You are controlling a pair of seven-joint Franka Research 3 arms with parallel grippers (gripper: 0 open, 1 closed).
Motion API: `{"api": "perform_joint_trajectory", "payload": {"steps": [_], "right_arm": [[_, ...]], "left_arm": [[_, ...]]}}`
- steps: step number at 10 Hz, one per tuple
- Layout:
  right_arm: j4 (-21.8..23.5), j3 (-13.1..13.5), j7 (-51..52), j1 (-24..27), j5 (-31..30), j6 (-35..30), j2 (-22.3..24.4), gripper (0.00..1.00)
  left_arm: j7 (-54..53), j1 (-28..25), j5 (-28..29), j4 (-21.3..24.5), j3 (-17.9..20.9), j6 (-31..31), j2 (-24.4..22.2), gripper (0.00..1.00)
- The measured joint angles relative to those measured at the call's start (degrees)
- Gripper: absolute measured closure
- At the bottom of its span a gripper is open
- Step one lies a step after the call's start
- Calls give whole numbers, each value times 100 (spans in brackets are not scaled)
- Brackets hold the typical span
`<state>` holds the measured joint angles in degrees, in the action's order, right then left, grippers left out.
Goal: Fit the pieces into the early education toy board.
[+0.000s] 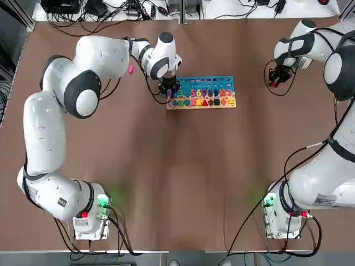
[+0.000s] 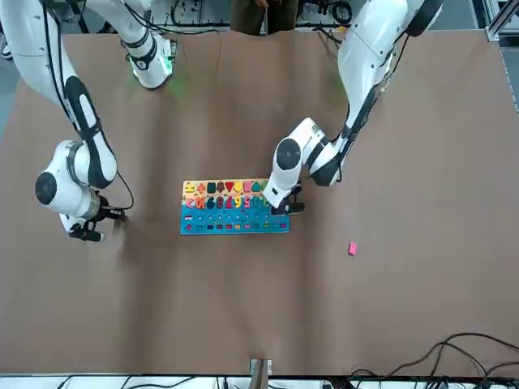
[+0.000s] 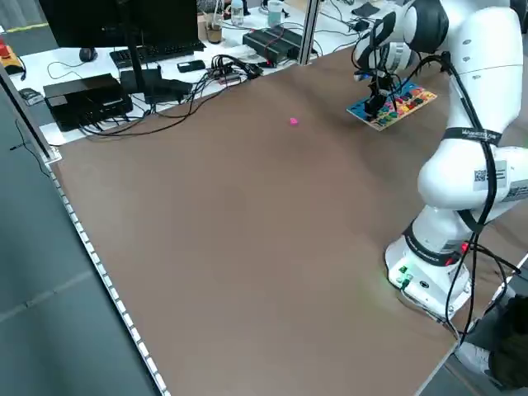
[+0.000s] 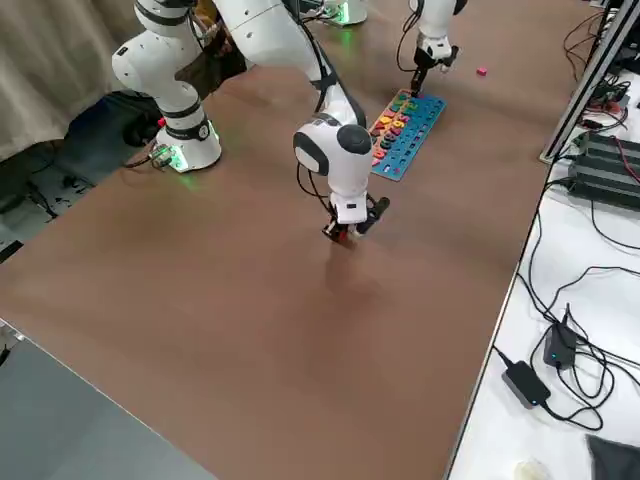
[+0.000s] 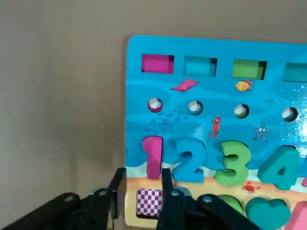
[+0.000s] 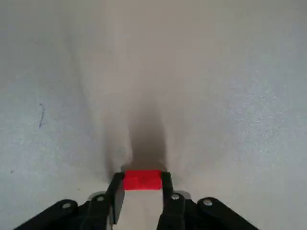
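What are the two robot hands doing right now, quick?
Left gripper: open, fingers either side of a pink checked piece sitting in the board.
Right gripper: shut on a red piece, away from the board.

Left hand [image 5: 139, 191] parted, right hand [image 6: 142, 191] clamped

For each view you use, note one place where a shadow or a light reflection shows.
Right wrist view: a dark shadow lies on the table beyond the red piece. Top view: green glow on the table beside both arm bases. Left wrist view: the board has a soft sheen.
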<state>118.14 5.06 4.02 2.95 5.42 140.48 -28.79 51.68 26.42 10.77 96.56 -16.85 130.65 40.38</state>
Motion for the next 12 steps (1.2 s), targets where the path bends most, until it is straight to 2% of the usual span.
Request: {"api": "perform_joint_trajectory", "payload": {"steps": [4, 9, 12], "right_arm": [[-73, -21, 0, -42, 1, -98, 5, 64], [-781, -56, -583, -487, 14, -1351, 469, 64], [-834, -326, -1390, -854, 17, -1410, 513, 64]], "left_arm": [[-146, -262, 0, -39, -3, -336, -456, 64], [-1246, -1221, 0, -456, 25, -547, -605, 64], [-2353, -1895, 1, -650, 48, -589, -559, 64]]}}
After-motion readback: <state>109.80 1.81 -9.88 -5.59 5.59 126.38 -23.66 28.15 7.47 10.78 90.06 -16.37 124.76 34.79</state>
